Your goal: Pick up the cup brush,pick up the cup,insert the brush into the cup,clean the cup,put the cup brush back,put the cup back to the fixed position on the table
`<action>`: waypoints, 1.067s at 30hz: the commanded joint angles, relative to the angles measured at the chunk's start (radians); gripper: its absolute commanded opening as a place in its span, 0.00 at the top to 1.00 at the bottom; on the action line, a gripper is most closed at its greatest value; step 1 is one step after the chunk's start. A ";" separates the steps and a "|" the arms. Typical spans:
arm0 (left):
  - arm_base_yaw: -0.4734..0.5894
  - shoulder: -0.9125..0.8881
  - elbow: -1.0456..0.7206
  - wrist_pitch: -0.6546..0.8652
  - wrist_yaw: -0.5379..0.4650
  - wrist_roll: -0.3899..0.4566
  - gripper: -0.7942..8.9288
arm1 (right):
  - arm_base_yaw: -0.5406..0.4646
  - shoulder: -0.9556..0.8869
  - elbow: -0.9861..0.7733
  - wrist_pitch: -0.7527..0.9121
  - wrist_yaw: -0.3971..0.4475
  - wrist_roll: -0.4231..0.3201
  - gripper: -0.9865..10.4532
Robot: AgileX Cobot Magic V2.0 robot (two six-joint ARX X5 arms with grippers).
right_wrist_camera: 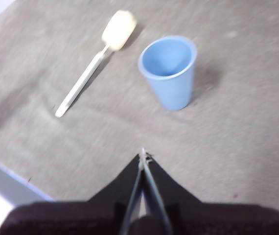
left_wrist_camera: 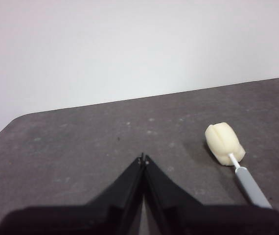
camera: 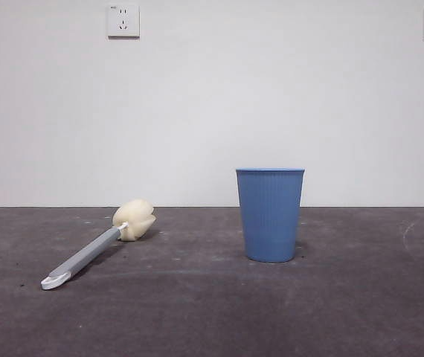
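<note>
My left gripper has its jaws pressed together, holding nothing, above the table, with the cup brush lying near it off to one side. My right gripper is likewise closed tip to tip and empty, up over the table with the cup and brush both ahead of it. From the front I see the light blue cup upright, the brush lying flat well apart from it, sponge head toward the wall.
</note>
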 commanded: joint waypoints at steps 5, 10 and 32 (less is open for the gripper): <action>0.005 -0.096 -0.084 -0.095 -0.007 -0.075 0.92 | -0.084 -0.080 -0.001 0.057 0.032 -0.057 0.91; 0.005 -0.096 -0.084 -0.186 -0.004 -0.105 0.92 | -0.157 -0.109 -0.001 0.418 0.158 -0.363 0.91; 0.005 -0.095 -0.084 -0.176 0.015 -0.195 0.92 | -0.412 -0.449 -0.735 0.986 0.074 -0.363 0.91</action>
